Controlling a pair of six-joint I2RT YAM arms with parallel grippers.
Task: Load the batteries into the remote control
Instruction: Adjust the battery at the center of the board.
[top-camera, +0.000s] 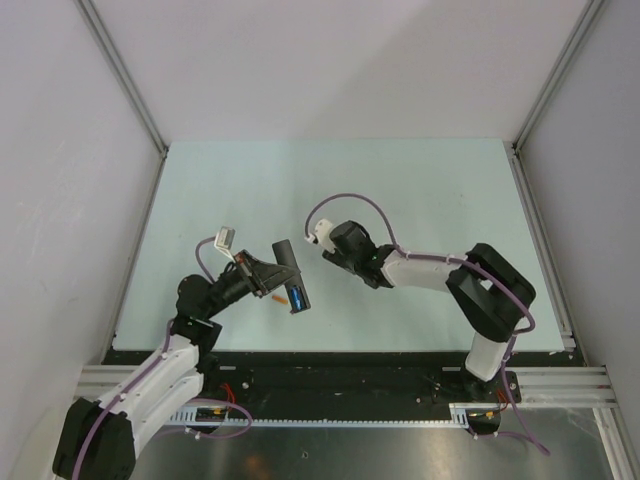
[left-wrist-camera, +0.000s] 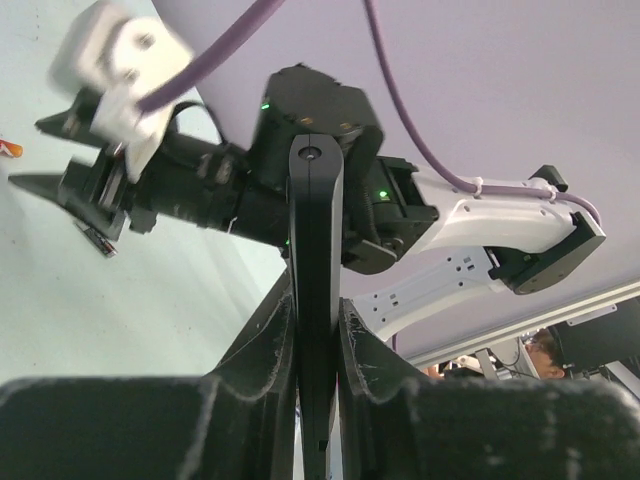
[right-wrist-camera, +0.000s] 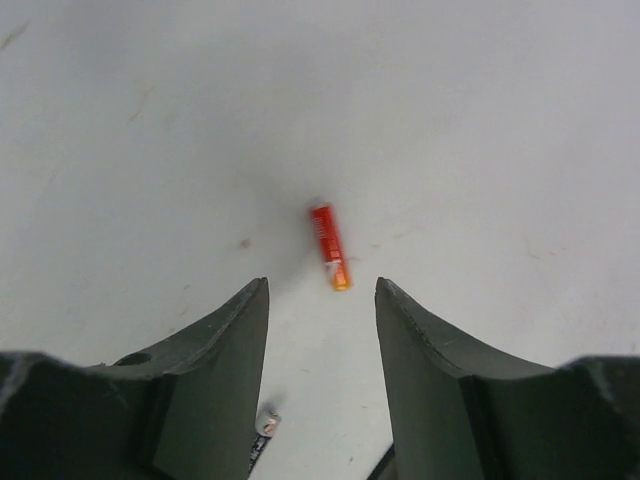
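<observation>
From the top view, we see the left claw (top-camera: 278, 272) clamped shut across the remote control (top-camera: 285, 250), gripping it around mid-length. A blue battery (top-camera: 297, 297) shows on the stretch of the remote nearer the arm bases, just past the claw. An orange battery (top-camera: 276, 297) lies on the table (top-camera: 420, 190) just beside that claw. The right claw (top-camera: 326, 252) hangs close by, facing the remote.

In the left wrist view, our fingers (left-wrist-camera: 268, 345) pinch the remote (left-wrist-camera: 315, 230), which stands upright between them. The right claw (left-wrist-camera: 45, 155) sits beyond it, to the left.

In the right wrist view, the right claw (right-wrist-camera: 322, 285) stands parted and holds nothing. The red battery (right-wrist-camera: 329, 245) lies flat just ahead of the gap.
</observation>
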